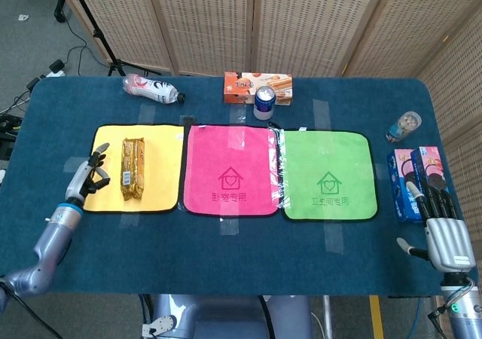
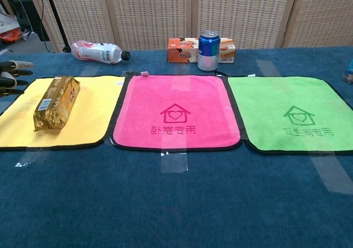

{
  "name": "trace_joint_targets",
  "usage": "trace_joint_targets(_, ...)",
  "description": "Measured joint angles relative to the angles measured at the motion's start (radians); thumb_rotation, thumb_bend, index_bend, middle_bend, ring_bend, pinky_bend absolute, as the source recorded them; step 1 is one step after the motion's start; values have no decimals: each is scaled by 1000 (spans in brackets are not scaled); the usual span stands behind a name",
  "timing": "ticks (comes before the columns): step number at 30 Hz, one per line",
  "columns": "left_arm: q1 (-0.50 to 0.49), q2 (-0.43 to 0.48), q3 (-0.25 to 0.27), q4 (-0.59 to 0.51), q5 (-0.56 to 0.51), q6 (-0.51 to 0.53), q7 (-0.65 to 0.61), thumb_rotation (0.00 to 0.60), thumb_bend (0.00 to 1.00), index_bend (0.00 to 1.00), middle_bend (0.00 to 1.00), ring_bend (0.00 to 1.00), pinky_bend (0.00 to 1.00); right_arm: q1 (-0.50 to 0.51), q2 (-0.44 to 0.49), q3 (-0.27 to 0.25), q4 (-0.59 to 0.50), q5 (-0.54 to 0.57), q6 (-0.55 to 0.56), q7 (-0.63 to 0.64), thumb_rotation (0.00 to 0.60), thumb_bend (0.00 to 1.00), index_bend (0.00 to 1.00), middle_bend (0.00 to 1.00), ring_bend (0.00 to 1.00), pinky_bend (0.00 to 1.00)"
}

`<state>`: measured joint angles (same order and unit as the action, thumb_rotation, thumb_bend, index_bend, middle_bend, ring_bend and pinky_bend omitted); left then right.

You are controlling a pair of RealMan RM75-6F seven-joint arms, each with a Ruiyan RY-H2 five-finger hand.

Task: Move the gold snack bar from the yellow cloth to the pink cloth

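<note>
The gold snack bar lies lengthwise on the yellow cloth. To its right the pink cloth is bare. My left hand hovers over the yellow cloth's left edge, just left of the bar, fingers apart and holding nothing; only its fingertips show in the chest view. My right hand hovers open at the table's right front edge, far from both cloths.
A green cloth lies right of the pink one. Along the back are a plastic bottle, an orange box and a blue can. At the right are a small jar and blue snack boxes.
</note>
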<state>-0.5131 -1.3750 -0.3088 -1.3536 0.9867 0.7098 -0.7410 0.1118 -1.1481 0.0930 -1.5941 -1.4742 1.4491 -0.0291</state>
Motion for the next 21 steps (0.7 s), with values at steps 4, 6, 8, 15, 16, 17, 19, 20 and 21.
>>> trace_joint_targets(4,-12,-28,-11,22,-18,-9,9,600,1000,0,0,0,0,1,0,0,0,1,-1,1,600,0,0,0,0,0)
trace_joint_targets(6,-18,-42,-16,27,-26,-12,15,600,1000,0,0,0,0,2,1,0,0,3,-4,1,600,0,0,0,0,0)
trace_joint_targets(8,-27,-61,-21,32,-38,-12,24,600,1000,0,0,0,0,3,2,1,-2,5,-7,2,600,0,0,0,0,0)
trace_joint_targets(15,-54,-120,-40,30,-83,2,77,600,1000,0,0,0,0,4,5,1,-7,7,-7,2,600,0,0,0,0,0)
trace_joint_targets(16,-55,-126,-42,26,-86,10,82,600,1000,0,0,0,0,4,5,1,-7,8,-7,3,600,0,0,0,0,0)
trace_joint_targets(17,-57,-137,-44,20,-90,21,91,600,1000,0,0,0,0,4,6,1,-7,9,-7,5,600,0,0,0,0,0)
trace_joint_targets(19,-59,-158,-50,9,-98,40,102,600,1000,0,0,0,0,4,8,2,-7,13,-9,9,600,0,0,0,0,0)
trace_joint_targets(20,-62,-173,-56,2,-108,49,108,600,1000,0,0,0,0,5,9,3,-8,14,-11,11,600,0,0,0,0,0)
trace_joint_targets(21,-64,-182,-61,-2,-116,52,113,600,1000,0,0,0,0,5,9,3,-8,15,-12,12,600,0,0,0,0,0)
